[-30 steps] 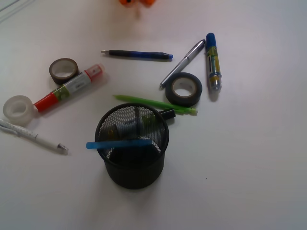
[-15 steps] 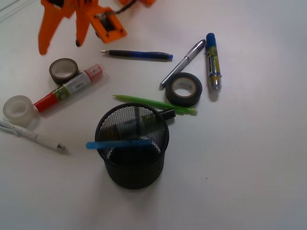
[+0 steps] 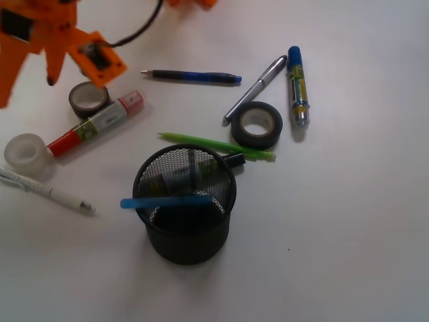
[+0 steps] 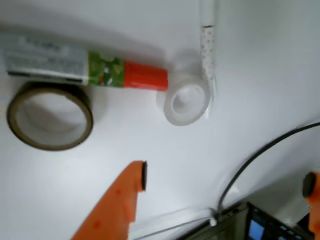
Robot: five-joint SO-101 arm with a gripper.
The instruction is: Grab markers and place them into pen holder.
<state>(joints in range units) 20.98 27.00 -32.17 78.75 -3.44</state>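
Tabletop (image 3: 362,221): plain white, matte; you see nothing of the room beyond it.
Pen holder (image 3: 186,231): black mesh cup, upright, front of centre; a marker barrel inside, a blue stick across its rim.
Fingers (image 4: 225,182): orange, spread wide apart, gripping nothing, above the far-left corner.
Red marker (image 3: 97,124): flat, left, between brown tape roll (image 3: 88,98) and clear tape roll (image 3: 25,151).
Blue marker (image 3: 297,86): flat, far right, beside the silver pen (image 3: 255,88).
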